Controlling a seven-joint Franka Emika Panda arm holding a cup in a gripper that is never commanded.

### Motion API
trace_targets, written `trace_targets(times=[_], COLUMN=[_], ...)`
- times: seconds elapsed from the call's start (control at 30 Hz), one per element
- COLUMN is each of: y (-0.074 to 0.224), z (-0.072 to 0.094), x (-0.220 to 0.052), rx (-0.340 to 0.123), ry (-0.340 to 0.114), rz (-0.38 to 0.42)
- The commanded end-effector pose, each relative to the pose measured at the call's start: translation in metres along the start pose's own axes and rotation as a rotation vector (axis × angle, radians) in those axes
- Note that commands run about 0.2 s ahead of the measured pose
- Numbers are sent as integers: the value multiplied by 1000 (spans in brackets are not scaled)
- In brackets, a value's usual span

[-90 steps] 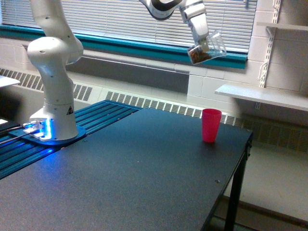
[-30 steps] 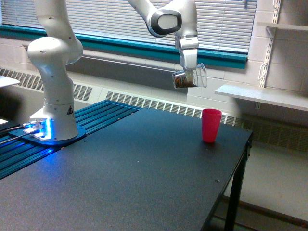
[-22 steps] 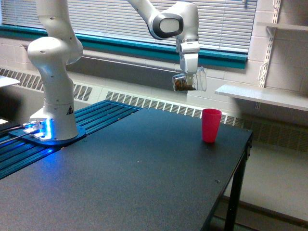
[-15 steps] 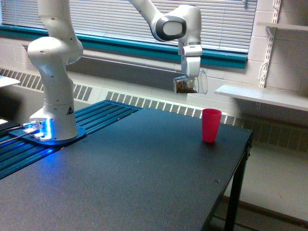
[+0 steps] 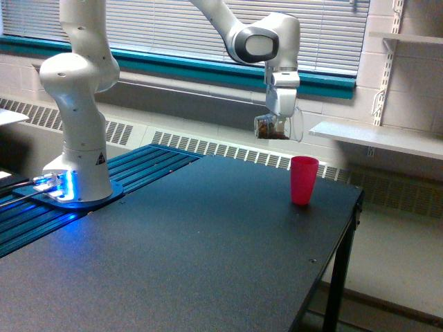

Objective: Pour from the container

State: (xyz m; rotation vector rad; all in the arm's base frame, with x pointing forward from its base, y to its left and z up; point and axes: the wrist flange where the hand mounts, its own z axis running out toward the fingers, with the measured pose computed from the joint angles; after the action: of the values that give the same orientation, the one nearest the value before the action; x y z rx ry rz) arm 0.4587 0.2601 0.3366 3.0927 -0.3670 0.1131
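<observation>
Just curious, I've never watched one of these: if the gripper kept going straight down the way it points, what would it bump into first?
Probably the black table, just to the exterior view's left of the pink cup. The gripper points down, holding the clear cup; depth is uncertain.

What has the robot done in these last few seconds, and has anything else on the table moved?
The hand has carried the clear cup down from high near the blinds, so it now hangs tipped on its side just above the pink cup. The grip has not let go. The pink cup stayed put.
</observation>
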Motion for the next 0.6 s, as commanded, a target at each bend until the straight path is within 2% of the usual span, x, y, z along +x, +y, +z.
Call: trace_targets(times=[0.03, 0.6], y=[-9, -19], z=[-3, 7], x=[5, 8], rx=[-14, -44], ry=[-3, -38], rz=[-20, -41])
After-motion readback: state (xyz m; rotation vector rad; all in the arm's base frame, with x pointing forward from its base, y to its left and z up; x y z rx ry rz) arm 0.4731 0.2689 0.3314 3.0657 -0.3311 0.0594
